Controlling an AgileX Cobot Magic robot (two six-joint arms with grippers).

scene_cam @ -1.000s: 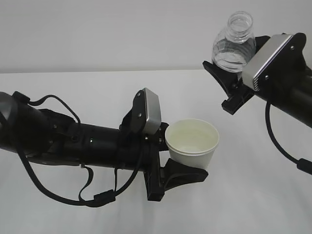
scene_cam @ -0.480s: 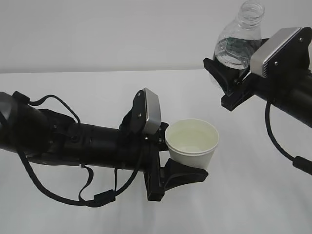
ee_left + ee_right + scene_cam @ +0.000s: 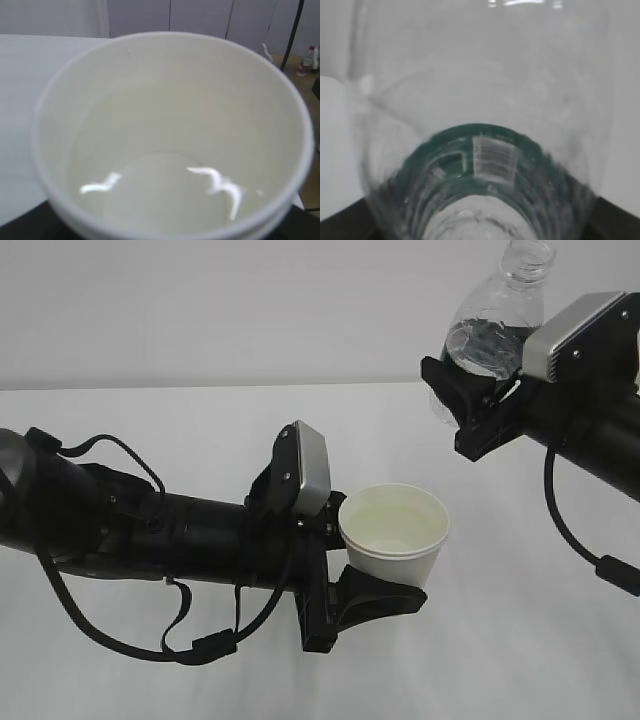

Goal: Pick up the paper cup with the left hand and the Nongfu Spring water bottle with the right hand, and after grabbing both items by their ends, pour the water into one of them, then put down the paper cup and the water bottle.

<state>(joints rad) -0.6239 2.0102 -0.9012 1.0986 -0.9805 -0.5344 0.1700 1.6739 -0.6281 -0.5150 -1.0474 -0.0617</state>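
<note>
Water (image 3: pixel 165 200) sits in the small white paper cup (image 3: pixel 393 533), left gripper (image 3: pixel 345 575) clamping it level; right gripper (image 3: pixel 480 405) holds the clear ribbed green-labelled bottle (image 3: pixel 495 325) upright, probably done pouring.

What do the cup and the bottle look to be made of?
The paper cup: apparently paper, matte white outside, cream inside, with a rolled rim; glints inside show liquid. The water bottle: clear ribbed plastic, glossy and see-through, with a dark green label band, probably printed film.
</note>
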